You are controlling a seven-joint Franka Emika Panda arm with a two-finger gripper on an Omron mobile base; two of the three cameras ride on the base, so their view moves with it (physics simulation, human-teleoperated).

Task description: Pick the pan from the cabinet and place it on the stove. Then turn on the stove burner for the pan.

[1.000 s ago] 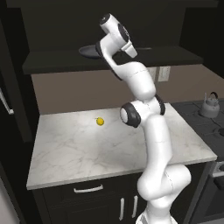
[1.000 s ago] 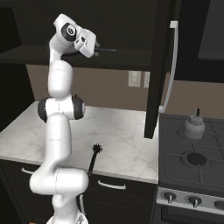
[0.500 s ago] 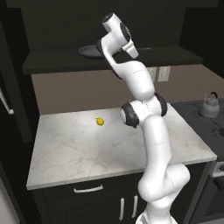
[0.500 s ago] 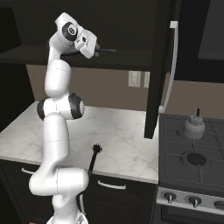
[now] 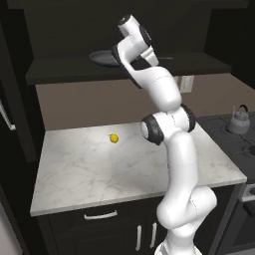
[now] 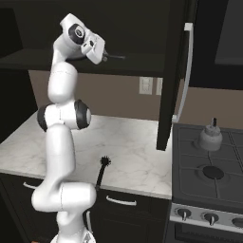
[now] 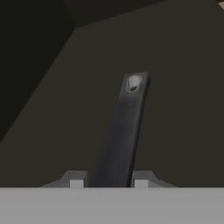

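Up on the cabinet (image 5: 64, 74) shelf sits the pan (image 5: 105, 57), and the gripper (image 7: 108, 180) is right there, fingers (image 7: 75, 179) pinched in against both sides of the pan's long dark handle (image 7: 122, 131), stove (image 6: 209, 166) waiting below.

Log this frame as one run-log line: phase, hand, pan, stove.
phase: grasping pan in cabinet | hand: fingers either side of pan handle | pan: on cabinet shelf | stove: kettle on it, no pan

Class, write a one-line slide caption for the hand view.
Gripper closed on the pan's long dark handle inside the dark cabinet.
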